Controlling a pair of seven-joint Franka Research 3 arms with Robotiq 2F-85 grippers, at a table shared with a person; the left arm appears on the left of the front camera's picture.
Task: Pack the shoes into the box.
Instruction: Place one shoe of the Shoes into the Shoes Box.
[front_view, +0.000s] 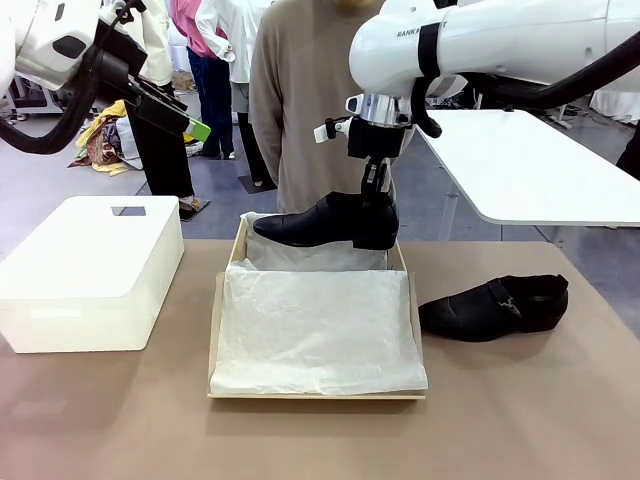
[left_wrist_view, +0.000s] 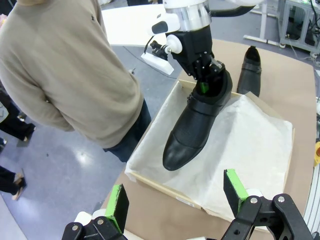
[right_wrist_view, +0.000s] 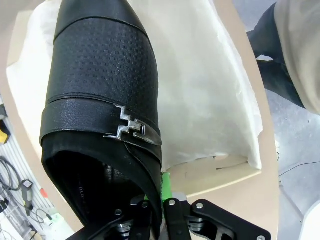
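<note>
The right end effector (front_view: 376, 192) is shut tight on the back edge of one shoe (front_view: 320, 222). One finger is inside the shoe and one is outside, so it pinches just the thin leather wall near the strap and buckle (right_wrist_view: 132, 131). The shoe hangs level over the far end of the box (front_view: 214, 340), with its toe pointing to the robot's left. I cannot tell if the sole touches the tissue paper (front_view: 315, 330) yet.

The grip is small and sits at one end of the shoe. The long toe end is heavy, so I think the shoe could tip down or slide out of the fingers. If the shoe goes down where it is now, its toe or heel could bump the box's far wall or side wall. The loose paper could also bunch up under it.

The middle and near part of the box are free, with just flat paper, so there is lots of room to bring the shoe toward the robot and lower it. The second shoe (front_view: 495, 305) lies on the worktop (front_view: 520, 420) near the right side of the box, not touching it. A white bin (front_view: 90, 270) sits to the left of the box. A person (front_view: 300, 100) stands close behind the far edge. The left end effector (left_wrist_view: 175, 200) is wide open, holds nothing, and hangs high above the far left side.
</note>
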